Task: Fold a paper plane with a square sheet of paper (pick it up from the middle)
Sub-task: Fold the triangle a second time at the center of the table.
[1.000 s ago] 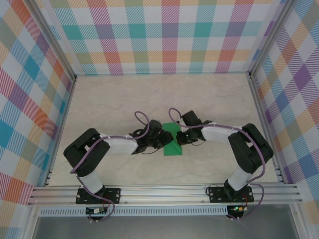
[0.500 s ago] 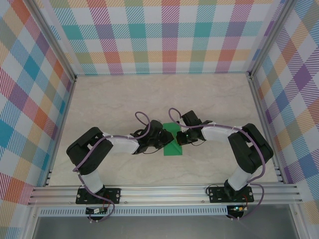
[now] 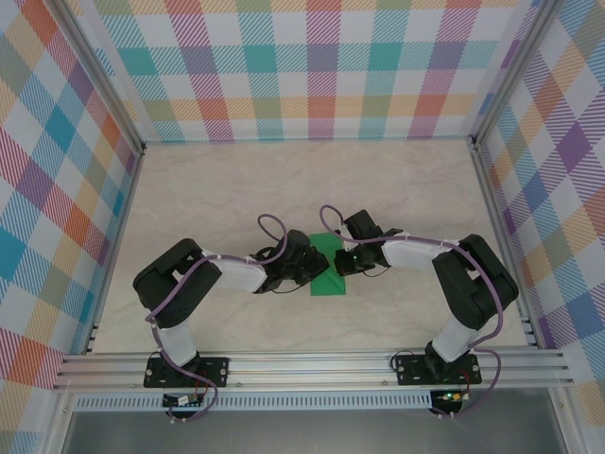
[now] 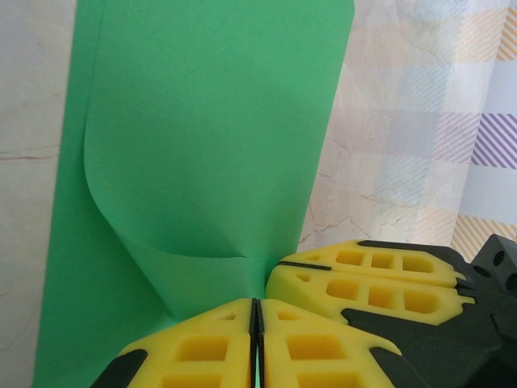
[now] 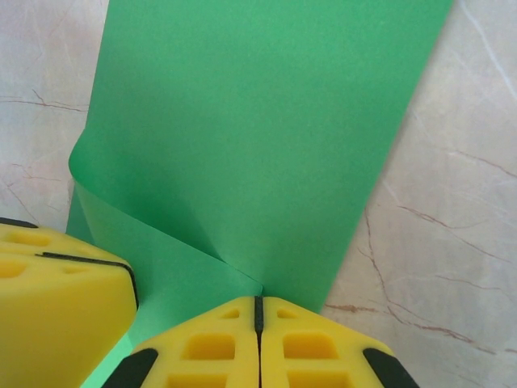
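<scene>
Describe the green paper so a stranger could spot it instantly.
On the marble table, find where the left tool and right tool meet. Pinched between them is the square sheet of paper, curled over and the only bright-green thing.

Centre: left gripper [image 4: 255, 311] and right gripper [image 5: 258, 307] just beside each other, both pinching the raised fold of the square sheet of paper [image 3: 330, 282], no passage between | 8 o'clock: left arm [image 3: 180, 284] blocks | 4 o'clock: right arm [image 3: 473, 284] blocks | 12 o'clock: table [image 3: 284, 180] open up to the far wall [image 3: 312, 66] | 9, 3 o'clock: arms block | 6 o'clock: frame rail [image 3: 312, 364] bars entry.
</scene>
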Controlling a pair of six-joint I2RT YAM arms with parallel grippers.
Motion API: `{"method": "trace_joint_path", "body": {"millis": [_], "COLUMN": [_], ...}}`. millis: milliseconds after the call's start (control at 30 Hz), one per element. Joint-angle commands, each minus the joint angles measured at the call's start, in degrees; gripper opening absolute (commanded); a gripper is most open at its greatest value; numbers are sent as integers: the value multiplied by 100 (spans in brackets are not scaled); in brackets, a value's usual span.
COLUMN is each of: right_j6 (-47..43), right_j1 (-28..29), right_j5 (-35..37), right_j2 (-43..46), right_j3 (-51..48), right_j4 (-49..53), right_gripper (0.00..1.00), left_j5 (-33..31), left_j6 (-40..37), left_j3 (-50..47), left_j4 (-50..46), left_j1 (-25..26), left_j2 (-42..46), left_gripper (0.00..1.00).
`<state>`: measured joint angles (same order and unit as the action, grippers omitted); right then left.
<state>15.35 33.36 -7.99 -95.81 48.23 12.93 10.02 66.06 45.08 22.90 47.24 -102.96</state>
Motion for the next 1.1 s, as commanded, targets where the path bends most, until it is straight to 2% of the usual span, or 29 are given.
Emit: {"method": "trace_joint_path", "body": {"millis": [0, 600, 1067], "right_j6": [-94, -150, -138], "right_j1": [-23, -21, -23], "right_j5": [84, 175, 134], "right_j2": [-74, -109, -219], "right_j3": [124, 196, 219], "right_j4": [-37, -27, -5], "right_gripper": [6, 5, 6], "left_j5": [109, 70, 43], "left_j6": [56, 11, 38], "left_j3": [150, 150, 247], "left_j4": [247, 249, 198], "left_j1": [57, 159, 154], "left_j2": [-120, -76, -385], "left_gripper": [12, 17, 16]}}
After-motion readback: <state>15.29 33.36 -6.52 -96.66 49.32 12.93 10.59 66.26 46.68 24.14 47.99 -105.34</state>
